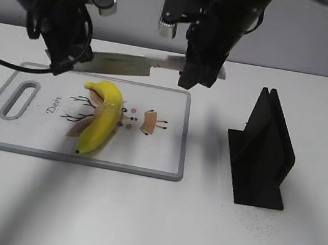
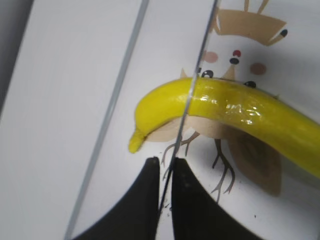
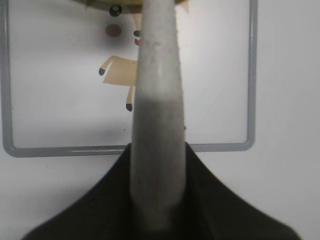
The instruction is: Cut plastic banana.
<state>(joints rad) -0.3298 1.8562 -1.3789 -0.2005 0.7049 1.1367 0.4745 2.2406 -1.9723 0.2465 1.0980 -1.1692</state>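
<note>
1. Above the cutting board [image 1: 161, 173], a knife [image 1: 120, 64] hangs level over the far edge, held at both ends: the left hand [image 2: 164, 172] is pinched closed on the thin blade, and the right hand [image 3: 157, 200] is clamped on the grey handle [image 3: 156, 100].
2. On the board lies the plastic banana [image 1: 102, 118], on its side across the printed deer picture, its stem end toward the far edge. Off to the right on the white table [image 1: 145, 227] stands a black knife stand [image 1: 263, 153], well apart from the work.
3. My reading is that the step in hand is lining up the blade before the downstroke; nothing is cut yet.
4. Seen from the left wrist, the blade's edge crosses the banana [image 2: 225, 107] near its stem end. Shift the line toward the middle if a clean halving is wanted.
5. Keep both hands at one height, so the edge comes down flat and not tip first.
6. Bring the two arms down together and slowly; uneven motion would twist the blade in the left hand's pinch.
7. Press straight down: a curved, smooth banana may roll or skid sideways.
</note>
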